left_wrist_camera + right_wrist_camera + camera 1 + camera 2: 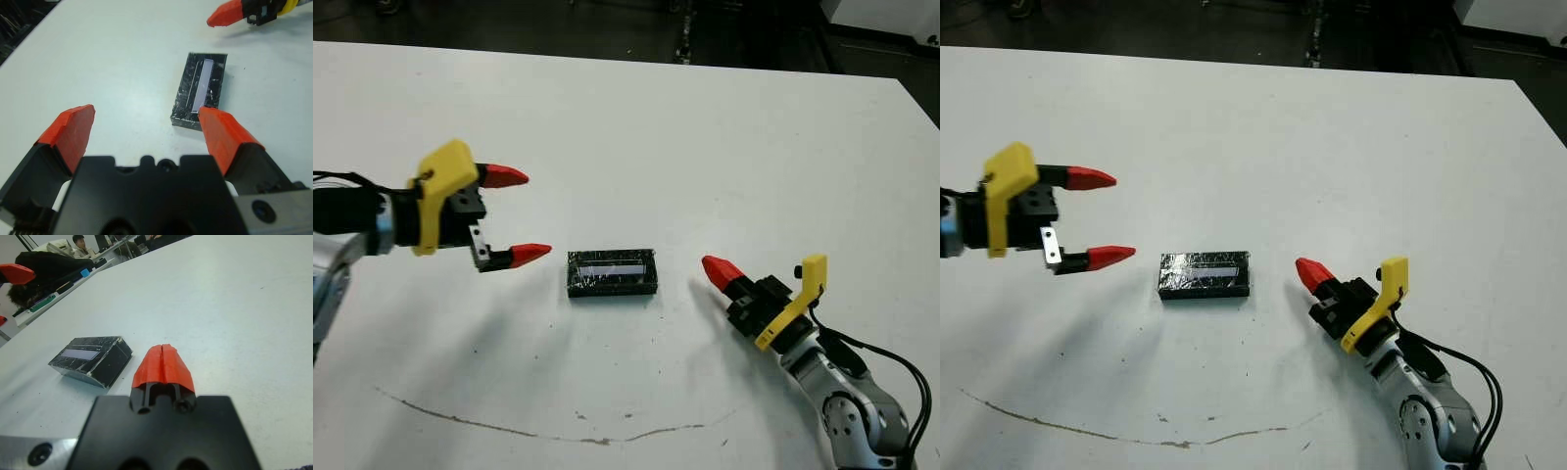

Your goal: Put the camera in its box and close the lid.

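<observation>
Box (613, 273), closed under its crinkled foil lid (200, 88), lies flat on the white table (705, 147) between both grippers. Left gripper (514, 215) hovers just beside one end, fingers spread wide and empty; right gripper (719, 270), fingers pressed together, rests near the other end.

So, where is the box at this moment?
The box, with its lid on, lies flat near the middle of the table, between the open left gripper and the shut right gripper, touching neither.
</observation>
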Controlling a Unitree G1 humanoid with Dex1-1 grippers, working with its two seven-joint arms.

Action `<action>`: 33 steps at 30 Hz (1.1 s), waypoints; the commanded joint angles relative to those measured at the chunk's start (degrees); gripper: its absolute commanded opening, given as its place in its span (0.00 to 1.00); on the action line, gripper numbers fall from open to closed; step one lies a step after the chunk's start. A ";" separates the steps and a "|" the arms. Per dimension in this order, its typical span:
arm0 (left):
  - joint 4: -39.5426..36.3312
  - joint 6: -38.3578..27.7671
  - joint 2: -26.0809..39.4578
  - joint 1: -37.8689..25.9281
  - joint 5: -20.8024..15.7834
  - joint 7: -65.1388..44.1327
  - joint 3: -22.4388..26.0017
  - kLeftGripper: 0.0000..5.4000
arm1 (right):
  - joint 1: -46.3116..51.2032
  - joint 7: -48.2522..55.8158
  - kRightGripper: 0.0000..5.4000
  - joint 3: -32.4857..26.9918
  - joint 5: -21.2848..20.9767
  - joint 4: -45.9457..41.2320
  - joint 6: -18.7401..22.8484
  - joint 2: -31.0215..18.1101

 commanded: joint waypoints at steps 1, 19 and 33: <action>-2.14 2.48 -5.83 3.74 -4.50 7.81 4.92 1.00 | 0.05 -0.42 0.00 -0.28 0.02 0.02 0.37 -0.49; -0.37 -19.48 -47.24 19.61 -6.55 39.64 -0.60 0.63 | 1.07 -3.03 0.00 -0.34 -0.70 -0.66 -1.05 1.26; 0.82 -29.52 -45.92 24.93 -3.27 43.33 2.71 0.23 | 0.53 -7.19 0.00 -7.79 0.20 -5.85 -7.99 2.26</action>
